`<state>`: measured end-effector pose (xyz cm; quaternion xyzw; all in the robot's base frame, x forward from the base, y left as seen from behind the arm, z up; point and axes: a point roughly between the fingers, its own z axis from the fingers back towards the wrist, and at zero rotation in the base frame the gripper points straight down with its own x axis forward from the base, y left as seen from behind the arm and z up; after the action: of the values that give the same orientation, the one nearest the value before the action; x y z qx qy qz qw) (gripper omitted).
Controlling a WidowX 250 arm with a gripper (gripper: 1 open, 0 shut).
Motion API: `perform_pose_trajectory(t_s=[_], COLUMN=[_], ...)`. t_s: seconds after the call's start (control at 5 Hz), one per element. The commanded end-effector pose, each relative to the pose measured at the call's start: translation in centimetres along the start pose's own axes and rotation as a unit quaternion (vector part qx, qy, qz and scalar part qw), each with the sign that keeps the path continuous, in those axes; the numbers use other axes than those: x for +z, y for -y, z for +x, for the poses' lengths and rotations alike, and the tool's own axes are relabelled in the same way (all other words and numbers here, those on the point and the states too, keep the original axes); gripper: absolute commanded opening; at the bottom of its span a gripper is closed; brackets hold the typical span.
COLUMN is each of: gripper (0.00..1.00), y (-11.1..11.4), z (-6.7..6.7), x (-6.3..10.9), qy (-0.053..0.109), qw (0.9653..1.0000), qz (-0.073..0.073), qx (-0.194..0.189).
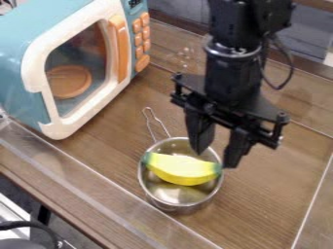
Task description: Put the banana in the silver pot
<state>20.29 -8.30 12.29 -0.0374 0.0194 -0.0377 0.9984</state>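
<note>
Resting across the bowl of the silver pot (180,181), the banana (182,170) lies on its side with its green tip toward the left rim — the task's one object already sits in its one container. It spans nearly the whole inside of the pot, its ends close against the wall, which is likely why it lies slanted rather than flat on the bottom.

Above and a little to the right hangs the gripper (224,151), pointing straight down, its two dark fingers parted and holding nothing; daylight shows between them and the fruit is clear of both. The parted stance fits a hand that has no more need to grip — judged from this view, what remains is only to draw away without clipping the rim or the thin wire handle (154,124), which sticks up at the pot's back left.

The pot stands near the front edge of the wooden counter (293,209), well apart from the toy microwave (81,60) at the back left corner. A purple toy eggplant (185,90) lies behind the arm, mostly hidden and untouched.
</note>
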Motion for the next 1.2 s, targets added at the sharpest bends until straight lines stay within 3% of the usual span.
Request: perform_pose_trajectory(t_s=[0.0, 0.4, 1.0], gripper=[1.00, 1.00, 1.00], y=[0.4, 0.5, -0.9], z=[1.4, 2.4, 2.9], x=[1.0, 0.5, -0.3], qy=[0.024, 0.026, 0.029], qw=[0.9997, 0.9995, 0.9994], qz=[-0.008, -0.010, -0.011], qx=[0.002, -0.015, -0.014])
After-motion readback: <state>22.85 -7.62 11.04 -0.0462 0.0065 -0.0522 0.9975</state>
